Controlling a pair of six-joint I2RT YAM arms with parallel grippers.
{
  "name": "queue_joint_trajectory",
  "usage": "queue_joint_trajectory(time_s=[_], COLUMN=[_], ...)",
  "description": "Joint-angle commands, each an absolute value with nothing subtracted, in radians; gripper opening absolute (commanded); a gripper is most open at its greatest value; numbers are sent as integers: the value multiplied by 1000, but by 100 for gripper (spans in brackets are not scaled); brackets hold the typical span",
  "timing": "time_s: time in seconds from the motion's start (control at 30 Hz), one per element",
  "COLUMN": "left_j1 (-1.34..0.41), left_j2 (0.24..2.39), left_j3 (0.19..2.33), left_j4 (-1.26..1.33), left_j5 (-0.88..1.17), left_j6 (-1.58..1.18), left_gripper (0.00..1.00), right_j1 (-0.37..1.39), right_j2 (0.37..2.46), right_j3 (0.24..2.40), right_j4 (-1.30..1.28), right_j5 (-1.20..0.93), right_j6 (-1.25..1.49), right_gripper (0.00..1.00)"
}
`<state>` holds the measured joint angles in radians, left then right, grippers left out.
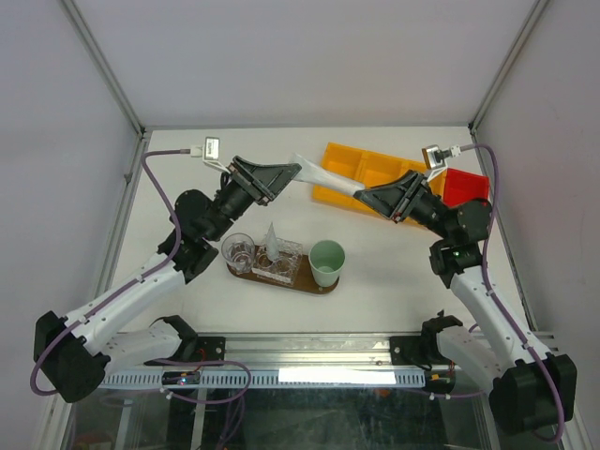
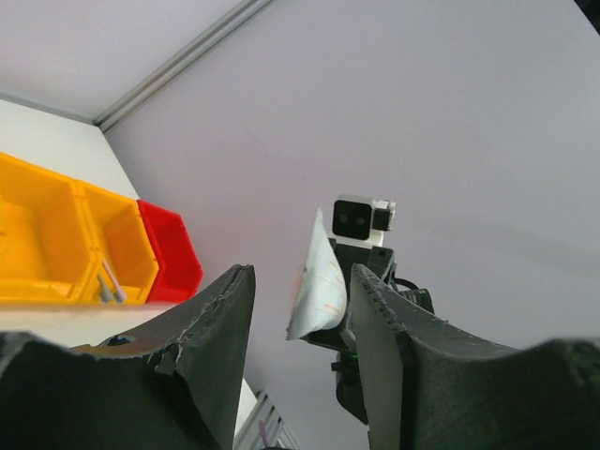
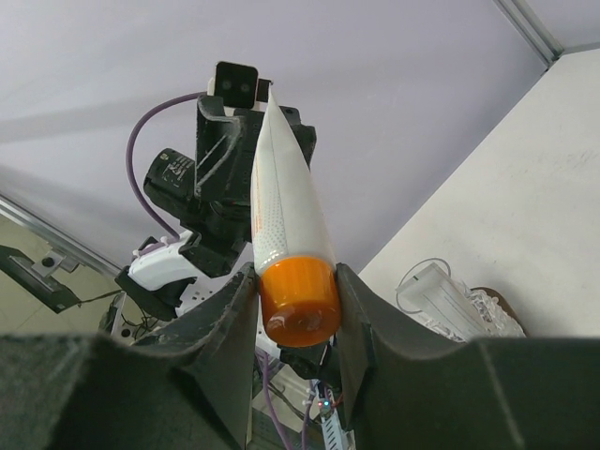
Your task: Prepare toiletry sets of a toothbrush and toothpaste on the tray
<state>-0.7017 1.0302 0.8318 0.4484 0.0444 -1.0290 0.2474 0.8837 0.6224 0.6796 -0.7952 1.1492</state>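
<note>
Top external view: a toothpaste tube (image 1: 325, 176) is held in the air well behind the tray (image 1: 322, 287), spanning the gap between the two raised arms. Its orange cap end is clenched in the right gripper (image 1: 367, 195); in the right wrist view the cap is seen pinched from both sides. The flat crimped end is bracketed by the left gripper (image 1: 296, 170). In the left wrist view, though, that end lies close against one finger while a clear gap is left to the other, so this claw is judged released, not yet grasping.

At the tray's left end a clear glass (image 1: 239, 250) is seen, and at its right end a mint-green cup (image 1: 326, 260). Between them another white tube (image 1: 271, 238) is stood upright in something clear. Behind the tray, to its right, a yellow bin (image 1: 342, 159) is set, with thin grey sticks (image 2: 108, 284), probably brushes, in one compartment.

A handover is judged to be in hand. The tube could be dropped if the cap were let go before the crimped end is firmly clamped, since the thin flat end could slip or fold off-centre between the pads. A fall could leave it off the tray, or the glass could be knocked over
</note>
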Motion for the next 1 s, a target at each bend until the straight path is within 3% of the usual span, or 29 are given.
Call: queue_joint_trajectory(time_s=[0.0,0.33,0.53,0.87,0.9,0.93,0.97], left_j1=[-717,-727,-726,-726,-727,-726,-726], left_j2=[1039,1059,1047,983,979,974,968], left_j3=[882,893,908,933,941,947,952], left_j4=[455,453,443,343,327,312,297], left_j5=[-18,-20,-8,-14,-14,-14,-15], left_j6=[-996,-978,-934,-874,-864,-857,-850], left_gripper=[44,28,1,0,0,0,0], right_j1=[256,261,261,261,261,261,261], right_j2=[863,863,854,805,804,803,803], right_j3=[625,620,636,723,735,745,756], right_j4=[767,766,687,301,260,221,188], right_j5=[-765,-765,-777,-777,-720,-698,-687], right_j6=[1143,1139,1084,1078,932,806,764], right_gripper=[0,0,3,3,54,72,79])
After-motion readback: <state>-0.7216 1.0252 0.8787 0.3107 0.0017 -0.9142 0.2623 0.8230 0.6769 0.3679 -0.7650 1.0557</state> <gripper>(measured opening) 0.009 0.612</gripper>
